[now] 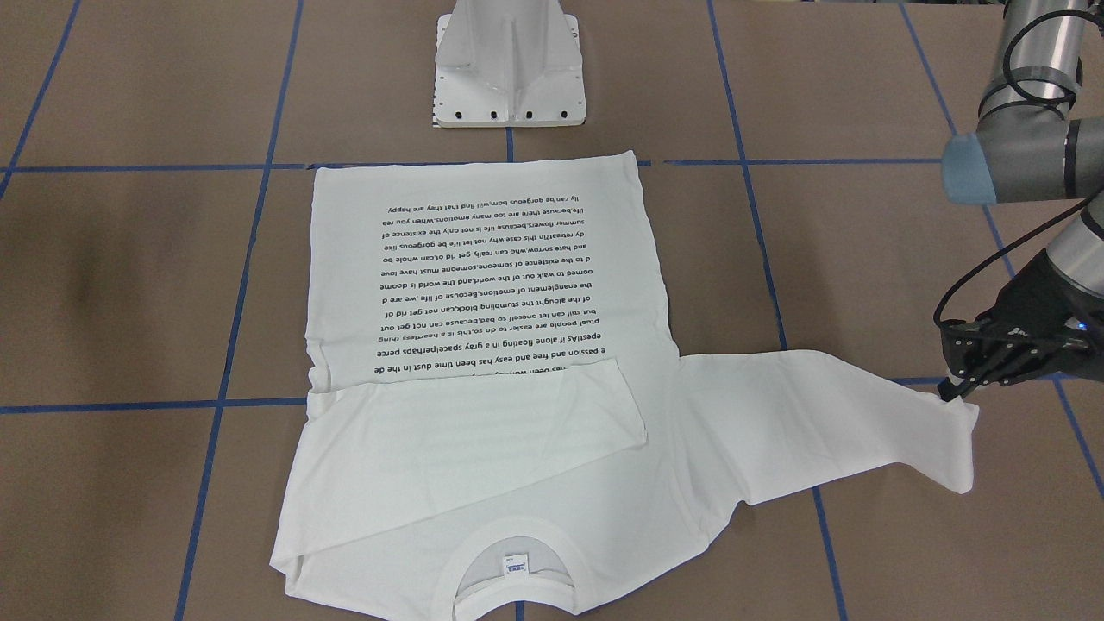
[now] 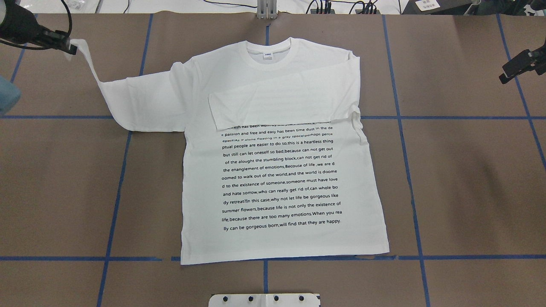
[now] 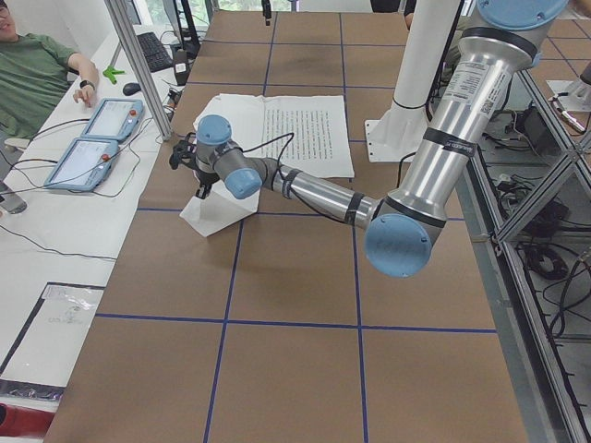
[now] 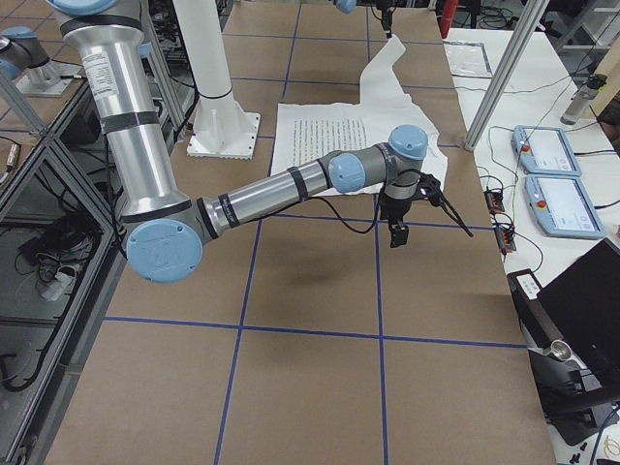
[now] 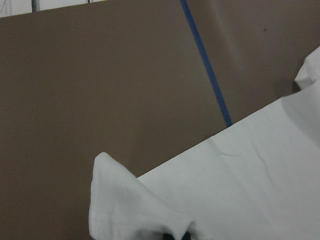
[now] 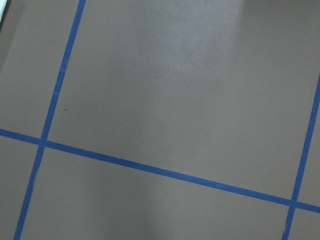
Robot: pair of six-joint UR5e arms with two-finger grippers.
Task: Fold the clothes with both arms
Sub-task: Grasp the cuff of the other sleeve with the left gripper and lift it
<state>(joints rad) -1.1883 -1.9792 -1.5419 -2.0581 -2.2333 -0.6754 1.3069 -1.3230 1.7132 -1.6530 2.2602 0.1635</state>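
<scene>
The white long-sleeved T-shirt (image 2: 281, 183) lies flat, printed text up, collar (image 2: 268, 53) at the far edge. One sleeve (image 2: 281, 102) is folded across the chest. The other sleeve (image 2: 128, 98) stretches out towards the robot's left. My left gripper (image 2: 70, 46) is shut on that sleeve's cuff and holds it raised off the table; this also shows in the front view (image 1: 957, 388) and the left wrist view (image 5: 175, 236). My right gripper (image 2: 507, 72) is open and empty, above bare table far to the shirt's right.
The white pedestal base (image 1: 511, 65) stands at the shirt's hem side. Blue tape lines (image 6: 165, 172) cross the brown table. Control pendants (image 3: 97, 138) and a seated person (image 3: 37, 74) are beyond the table's far edge.
</scene>
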